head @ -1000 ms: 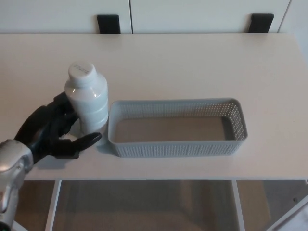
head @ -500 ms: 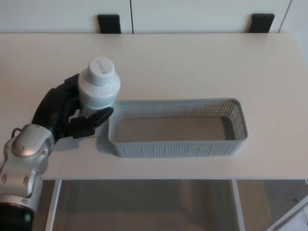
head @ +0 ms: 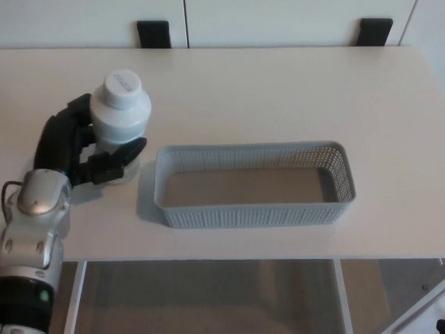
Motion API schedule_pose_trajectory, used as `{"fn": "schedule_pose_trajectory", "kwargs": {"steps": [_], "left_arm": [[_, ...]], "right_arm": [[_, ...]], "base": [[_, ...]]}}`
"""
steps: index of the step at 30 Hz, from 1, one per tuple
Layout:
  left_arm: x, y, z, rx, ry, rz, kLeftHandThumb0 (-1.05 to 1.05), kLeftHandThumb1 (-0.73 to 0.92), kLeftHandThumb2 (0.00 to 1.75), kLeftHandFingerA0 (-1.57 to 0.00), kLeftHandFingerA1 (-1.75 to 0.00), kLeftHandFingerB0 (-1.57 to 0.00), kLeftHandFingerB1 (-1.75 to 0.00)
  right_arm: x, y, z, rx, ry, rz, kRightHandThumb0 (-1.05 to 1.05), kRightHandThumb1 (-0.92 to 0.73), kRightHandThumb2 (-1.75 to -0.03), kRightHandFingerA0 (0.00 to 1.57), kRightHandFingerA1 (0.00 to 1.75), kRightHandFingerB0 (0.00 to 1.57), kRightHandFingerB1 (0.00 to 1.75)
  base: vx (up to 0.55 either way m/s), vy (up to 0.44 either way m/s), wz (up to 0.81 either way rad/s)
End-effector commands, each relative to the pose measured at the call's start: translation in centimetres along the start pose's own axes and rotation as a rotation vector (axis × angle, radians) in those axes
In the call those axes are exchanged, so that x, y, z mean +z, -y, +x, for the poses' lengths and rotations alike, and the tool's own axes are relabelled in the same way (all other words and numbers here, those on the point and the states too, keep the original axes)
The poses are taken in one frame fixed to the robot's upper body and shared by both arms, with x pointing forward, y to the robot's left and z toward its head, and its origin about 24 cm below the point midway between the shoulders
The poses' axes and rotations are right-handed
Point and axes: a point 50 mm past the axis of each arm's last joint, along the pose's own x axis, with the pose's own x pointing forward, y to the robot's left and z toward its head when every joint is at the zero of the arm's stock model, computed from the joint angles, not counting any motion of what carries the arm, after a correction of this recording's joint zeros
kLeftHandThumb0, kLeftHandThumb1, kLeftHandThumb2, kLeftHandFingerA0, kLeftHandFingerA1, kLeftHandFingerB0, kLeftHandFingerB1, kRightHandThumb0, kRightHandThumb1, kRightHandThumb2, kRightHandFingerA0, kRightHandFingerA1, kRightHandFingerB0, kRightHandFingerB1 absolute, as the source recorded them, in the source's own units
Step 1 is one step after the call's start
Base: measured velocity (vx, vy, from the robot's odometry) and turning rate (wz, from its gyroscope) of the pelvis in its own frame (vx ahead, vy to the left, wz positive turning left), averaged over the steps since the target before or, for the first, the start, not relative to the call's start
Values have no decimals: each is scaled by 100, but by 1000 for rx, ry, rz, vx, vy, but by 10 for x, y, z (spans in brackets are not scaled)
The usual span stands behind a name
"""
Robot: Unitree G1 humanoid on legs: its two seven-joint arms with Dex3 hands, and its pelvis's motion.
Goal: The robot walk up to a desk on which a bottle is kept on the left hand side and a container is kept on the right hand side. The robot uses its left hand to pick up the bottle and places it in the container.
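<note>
Bench (head: 278, 83) surface is pale cream, seen from above, with two black brackets (head: 154, 33) at its far edge against white cabinet fronts.

Left hand (head: 80, 153) enters from the lower left on a silver forearm (head: 35, 223). Its black fingers (head: 59, 132) wrap the far and left side of the bottle (head: 119, 115), and the thumb (head: 118, 156) crosses the near side below the bottle's shoulder. The hand is clamped on the bottle.

The bottle is white, with a round white cap facing the camera, and stands roughly upright in the grasp. Whether its base touches the bench or is raised clear cannot be told, as the hand covers the lower part. It sits at the left of the bench, just beside the left end of the container (head: 254, 216) and outside it.

The container is a long grey perforated basket lying lengthwise across the centre-right of the bench, near the front edge. Nothing lies in it.

Right hand does not show in the head view.

Below the front edge of the bench, a white frame (head: 76, 292) and the floor are visible.
</note>
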Motion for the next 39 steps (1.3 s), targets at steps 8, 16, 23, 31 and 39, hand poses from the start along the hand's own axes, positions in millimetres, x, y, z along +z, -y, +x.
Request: {"fn": "schedule_pose_trajectory", "kwargs": {"steps": [8, 16, 23, 31, 39], "left_arm": [[110, -12, -19, 57, 417, -249, -11, 71, 78, -115, -118, -88, -94], [141, 34, -50, -154, 529, -279, -11, 73, 76, -117, -120, -88, -92], [131, 72, -62, -249, 454, -265, -5, 76, 77, -112, -124, -83, -99], [108, 86, -65, -301, 314, -230, -2, 83, 70, -106, -123, -75, -100], [92, 82, -59, -298, 243, -227, -3, 83, 70, -100, -131, -75, -98]], "right_arm": [[4, 6, 6, 34, 2, -17, -15, -69, -59, 59, 58, 40, 44], [6, 6, 9, 85, 32, 0, -15, -71, -60, 59, 61, 41, 46], [6, 8, 9, 94, 40, -10, -16, -71, -60, 60, 60, 43, 47], [9, 8, 10, 97, 48, -17, -16, -70, -60, 60, 61, 41, 46], [11, 8, 11, 105, 58, -27, -16, -72, -60, 59, 61, 42, 46]], "base": [[0, 0, 0], [0, 0, 0], [0, 0, 0], [0, 0, 0], [0, 0, 0]]}}
